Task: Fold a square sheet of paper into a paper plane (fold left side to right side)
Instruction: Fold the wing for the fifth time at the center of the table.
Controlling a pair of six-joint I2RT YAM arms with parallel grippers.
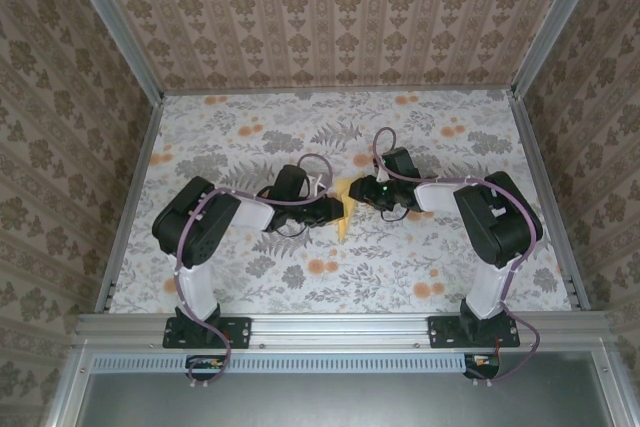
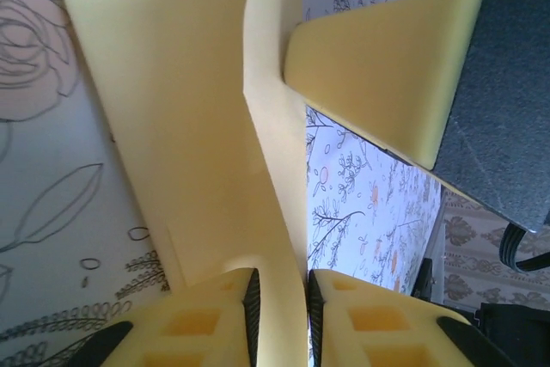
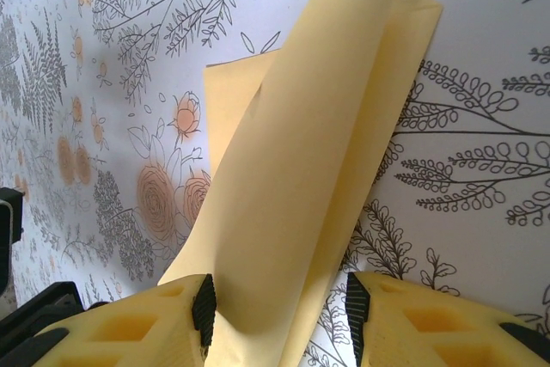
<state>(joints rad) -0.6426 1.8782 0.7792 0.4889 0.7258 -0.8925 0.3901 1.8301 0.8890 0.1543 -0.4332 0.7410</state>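
The pale-yellow paper (image 1: 344, 209) lies mid-table, folded lengthwise into a long creased strip with raised flaps, and both grippers meet at it. My left gripper (image 1: 334, 210) comes from the left. In its wrist view an upright flap of the paper (image 2: 189, 109) passes between the pads of the left gripper (image 2: 283, 298), which stand slightly apart. My right gripper (image 1: 360, 190) comes from the right, and its yellow finger (image 2: 378, 75) shows beside the flap. In the right wrist view the right gripper (image 3: 279, 311) is partly open around the paper (image 3: 318, 152); the left pad touches it and the right pad is clear.
The table is covered by a floral cloth (image 1: 430, 137) with orange blotches. Aluminium rails (image 1: 130, 197) run along both sides, with a back edge in front of wallpapered walls. The arms' purple cables (image 1: 318, 162) loop above the wrists.
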